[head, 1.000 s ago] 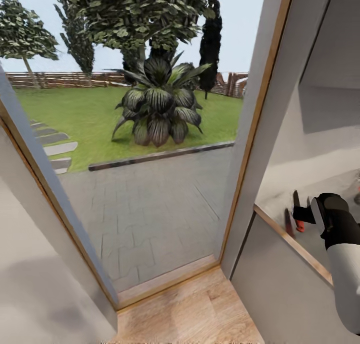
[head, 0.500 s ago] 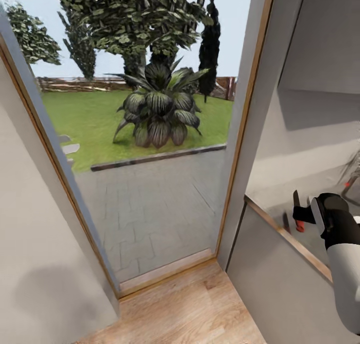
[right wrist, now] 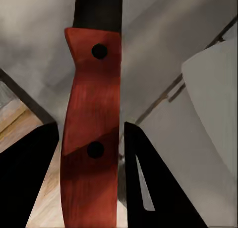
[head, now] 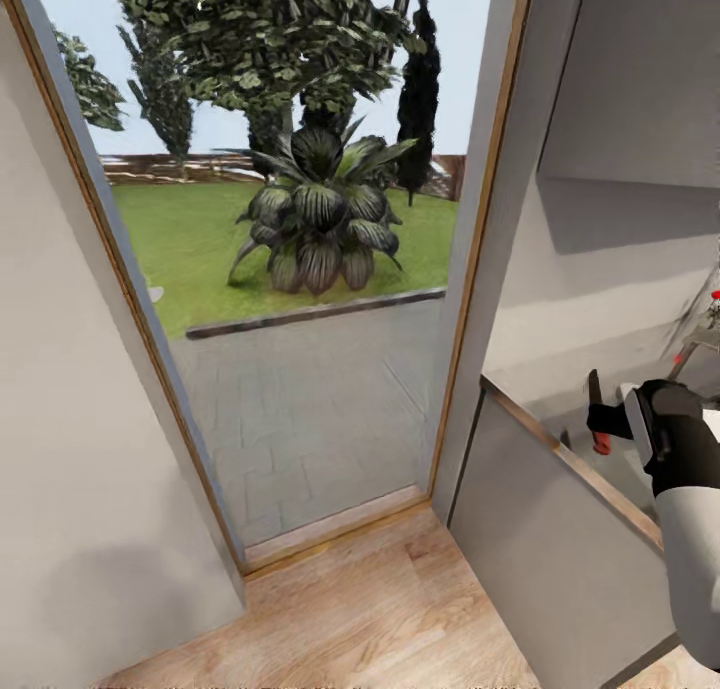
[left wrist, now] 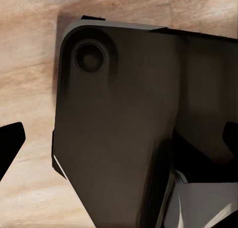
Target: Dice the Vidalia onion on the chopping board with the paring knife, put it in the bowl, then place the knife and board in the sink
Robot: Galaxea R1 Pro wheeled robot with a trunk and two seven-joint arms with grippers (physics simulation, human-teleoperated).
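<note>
My right gripper [head: 605, 424] is shut on the paring knife [head: 597, 409], which it holds upright over the left end of the grey countertop [head: 615, 474]. In the right wrist view the red-orange handle [right wrist: 91, 128] with two dark rivets sits between the black fingers [right wrist: 153, 188], and the dark blade points away. My left gripper [left wrist: 119, 143] hangs over the wooden floor [left wrist: 29, 54], open, with a dark part of my own body behind it. A chrome tap with a red knob [head: 712, 304] peeks in at the far right. The onion, chopping board and bowl are out of view.
A tall glass door [head: 300, 269] straight ahead looks onto a paved yard, lawn and a large plant. A grey wall panel [head: 80, 449] stands close at the left. The counter's grey side panel [head: 540, 549] and light wood edge [head: 560, 454] run along the right, above wooden floor [head: 380, 619].
The door frame's sides have drawn inward, so the camera has moved back, bringing more of the counter and the tap into view. The right gripper keeps the knife in the same hold.
</note>
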